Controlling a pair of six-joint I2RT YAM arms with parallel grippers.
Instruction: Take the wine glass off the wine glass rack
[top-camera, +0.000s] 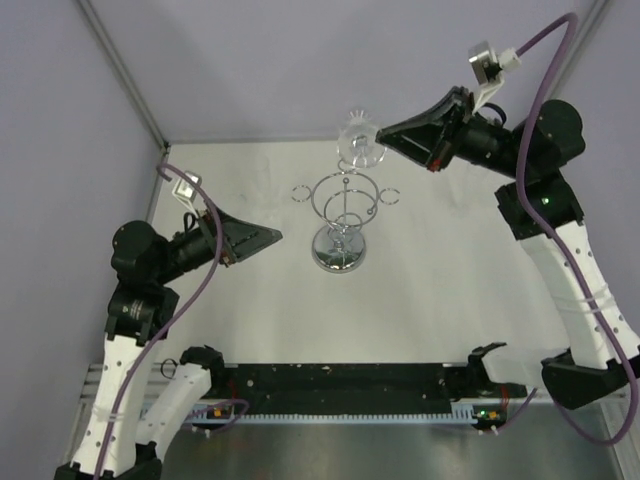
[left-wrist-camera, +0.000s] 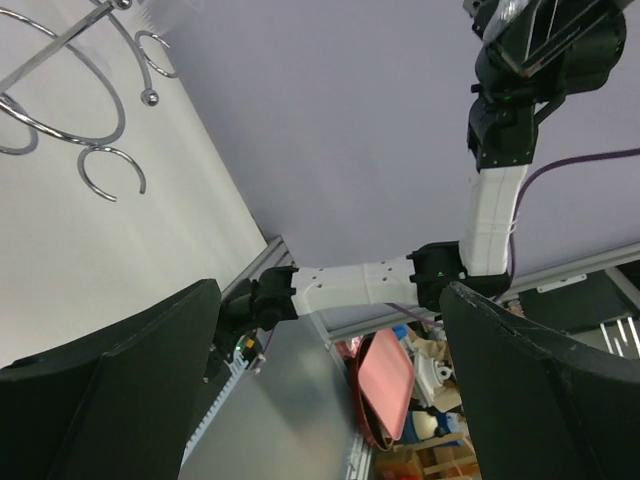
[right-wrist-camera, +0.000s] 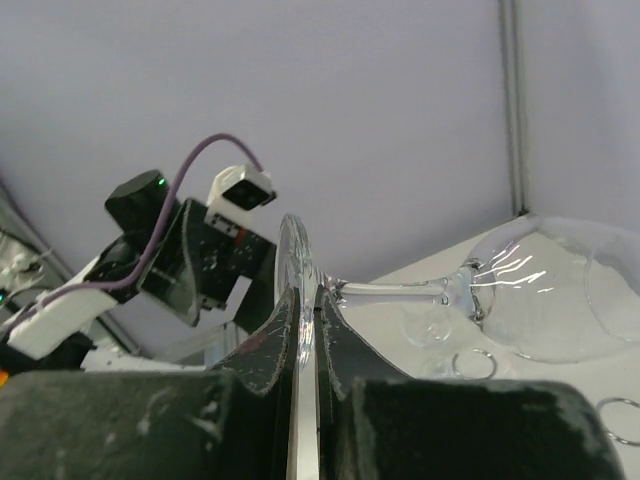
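The glass (top-camera: 361, 146) is spotted at 12 o'clock of the rack (top-camera: 341, 212), just beyond its top rings, and it is clamped by the right gripper (top-camera: 386, 134). In the right wrist view the thin foot (right-wrist-camera: 297, 262) is pinched edge-on between the closed fingers (right-wrist-camera: 262, 352). The stem (right-wrist-camera: 395, 290) is laid near level, and the bowl (right-wrist-camera: 560, 290) sits out at 3 o'clock of that view. Small rings (right-wrist-camera: 470, 364) are seen just beneath the bowl; whether anything touches cannot be told. From the gripper the rack lies at about 7 o'clock in the top view, so a pull upward or toward 1 o'clock is judged the clearing move. The right arm (top-camera: 560, 230) is reached in from 3 o'clock, elbow raised. The left gripper (top-camera: 272, 237) is held wide open and empty at 9 o'clock of the rack, near but apart.
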